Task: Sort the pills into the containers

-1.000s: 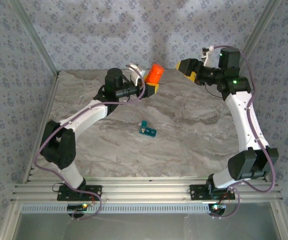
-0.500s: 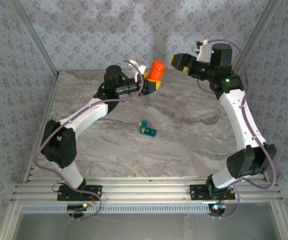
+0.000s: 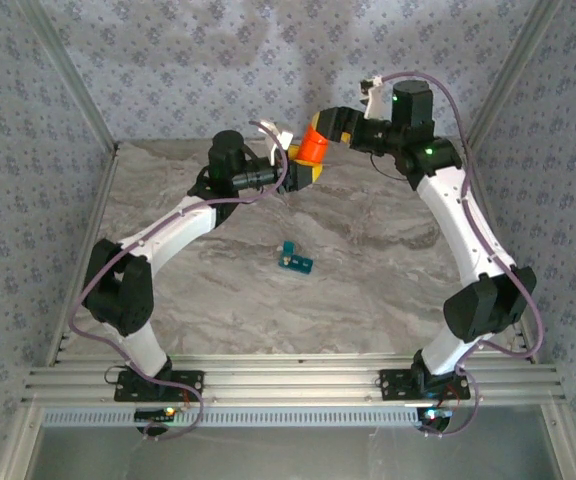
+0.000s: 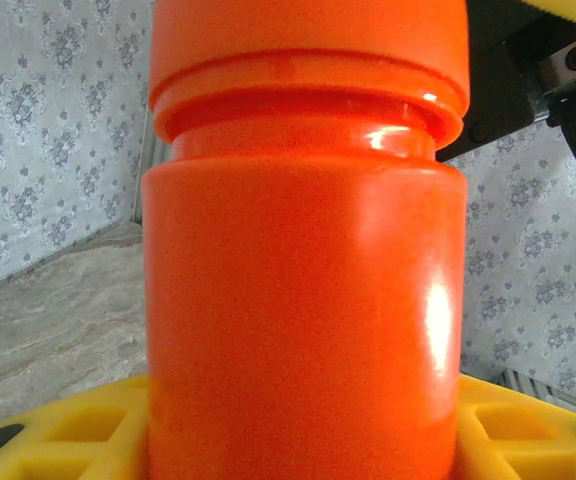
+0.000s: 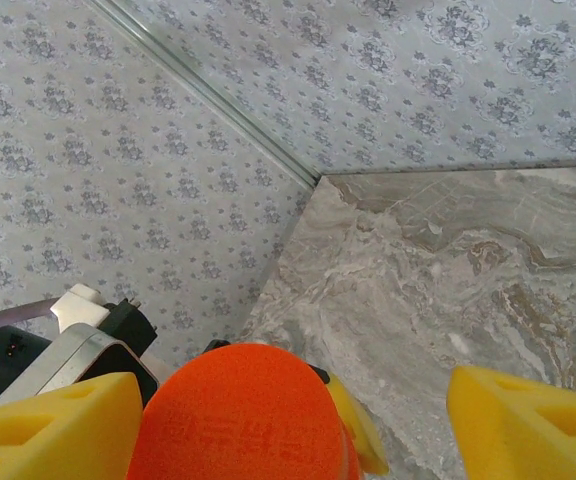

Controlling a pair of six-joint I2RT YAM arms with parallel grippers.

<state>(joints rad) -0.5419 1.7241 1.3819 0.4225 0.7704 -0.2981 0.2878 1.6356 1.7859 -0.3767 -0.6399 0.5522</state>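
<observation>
At the far edge of the table (image 3: pixel 388 260), the left gripper (image 3: pixel 303 172) is clamping the bottle (image 3: pixel 315 143) while the right gripper (image 3: pixel 330 122) is hovering unclenched astride its cap (image 5: pixel 243 420), needing centring before squeezing, and the pill box (image 3: pixel 295 259) is sitting mid-table.

Orange bottle (image 4: pixel 303 300) upright, capped, between yellow jaws

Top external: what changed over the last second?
The right arm swung left along the far edge; its fingers now flank the cap of the orange bottle, open and not gripping. Unchanged: the left fingers keep their hold on the bottle, and the teal pill box lies mid-table.
</observation>
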